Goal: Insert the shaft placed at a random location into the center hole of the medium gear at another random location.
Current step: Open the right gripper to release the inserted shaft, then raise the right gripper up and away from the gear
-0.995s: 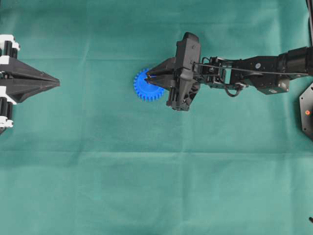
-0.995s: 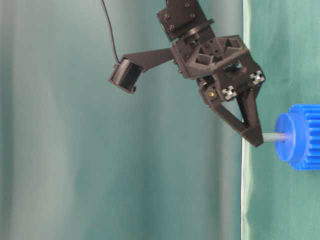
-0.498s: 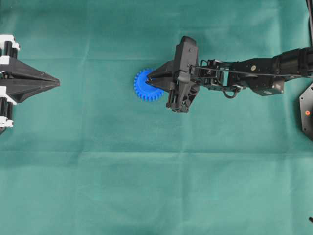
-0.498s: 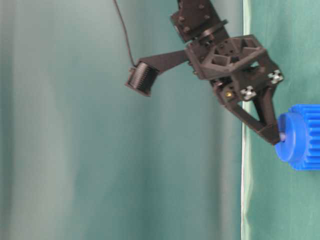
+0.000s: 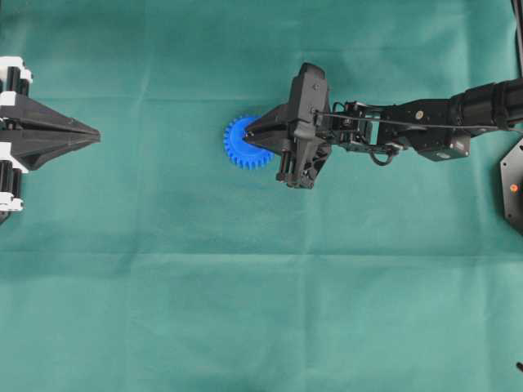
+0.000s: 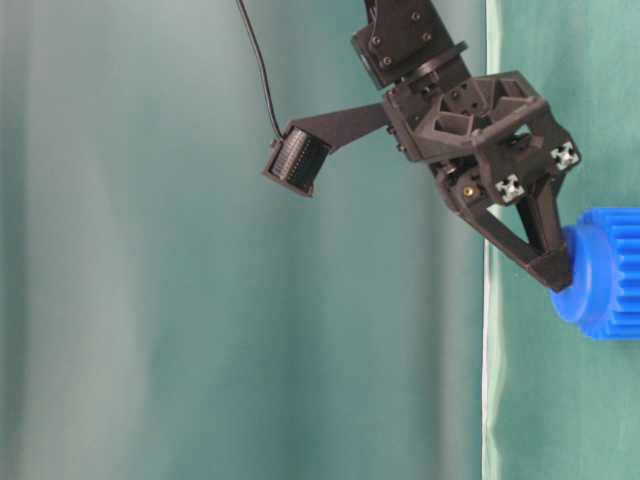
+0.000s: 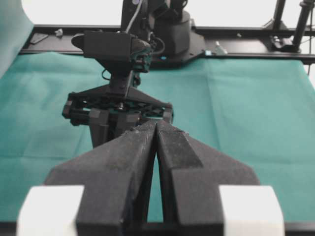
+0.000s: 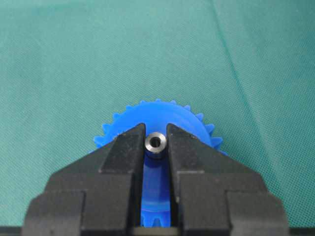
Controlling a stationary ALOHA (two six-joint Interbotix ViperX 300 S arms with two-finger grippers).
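Note:
The blue medium gear [image 5: 238,145] lies flat on the green cloth left of centre. My right gripper [image 5: 248,133] hangs over its hub, shut on the shaft [image 8: 156,144], a short silver pin seen end-on between the black fingertips. In the table-level view the right gripper's [image 6: 561,272] tips touch the gear's [image 6: 606,272] hub face and no length of pin shows between them. The center hole is hidden under the shaft. My left gripper [image 5: 96,137] rests shut and empty at the far left edge, well away from the gear.
Green cloth covers the whole table [image 5: 261,310]. The right arm [image 5: 409,122] stretches in from the right edge. A black base part [image 5: 512,186] sits at the right edge. In the left wrist view the right arm's wrist [image 7: 118,101] stands just beyond my left fingertips [image 7: 147,129].
The right gripper has moved down onto the gear. The length of pin that showed between fingertips and hub a second ago has gone into the hub. The left arm is still.

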